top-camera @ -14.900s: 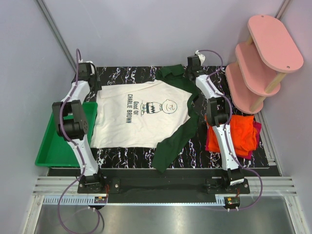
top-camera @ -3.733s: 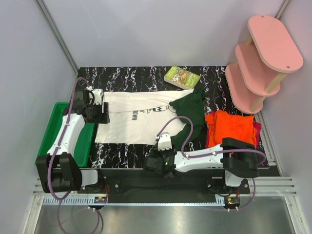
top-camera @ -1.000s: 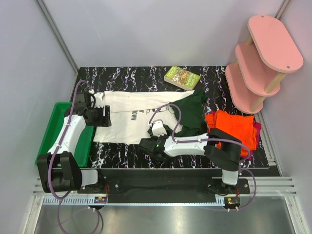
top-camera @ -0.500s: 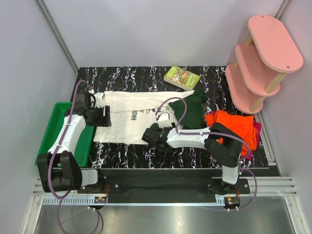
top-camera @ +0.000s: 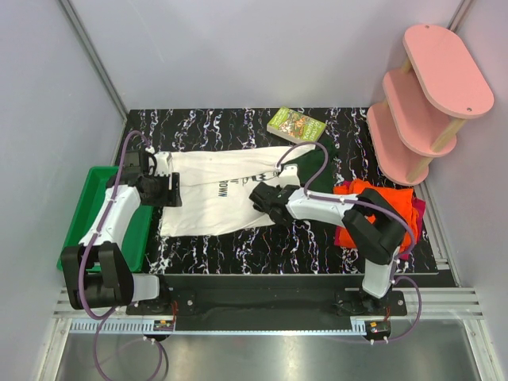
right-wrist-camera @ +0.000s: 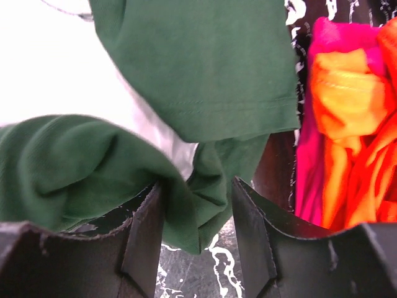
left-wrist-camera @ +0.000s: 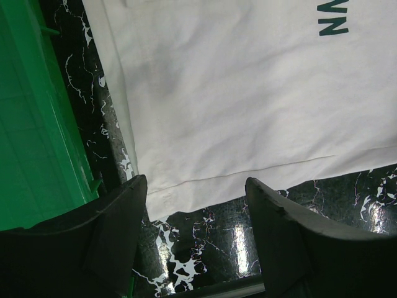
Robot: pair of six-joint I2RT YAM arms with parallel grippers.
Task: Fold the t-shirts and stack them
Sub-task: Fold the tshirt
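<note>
- Cream-white t-shirt (top-camera: 198, 210) lies spread on the black marbled table (top-camera: 214, 127), left of centre, with its dark lettering face up. Its near hem runs slantwise across the stone.
- One dark green sleeve (top-camera: 316, 168) of that shirt is bunched at its right end. In the right wrist view a fold of this green cloth (right-wrist-camera: 205, 68) fills the gap between the fingers.
- Right gripper (top-camera: 262, 198) reaches in from the right and sits on the shirt's right part. Its jaws are part open around the green sleeve fold (right-wrist-camera: 197, 217).
- Left gripper (top-camera: 168, 190) is at the shirt's left edge. Its jaws stand wide apart (left-wrist-camera: 195, 230), with the white hem and a strip of table showing between them and no cloth clamped.
- Green tray (top-camera: 83, 218) sits at the table's left edge, just beside the shirt, and the left arm passes over it. Of the tray, only plain green floor and wall show in the left wrist view (left-wrist-camera: 31, 136).
- Orange t-shirt (top-camera: 397, 208) lies rumpled at the right side of the table, on top of a magenta-red t-shirt (top-camera: 345, 236) whose edge shows beneath it. Both are just right of the green sleeve in the right wrist view (right-wrist-camera: 347, 105).
- Small green book (top-camera: 296, 125) lies at the far edge, near the sleeve.
- Pink tiered shelf (top-camera: 432, 71) stands at the far right corner.
</note>
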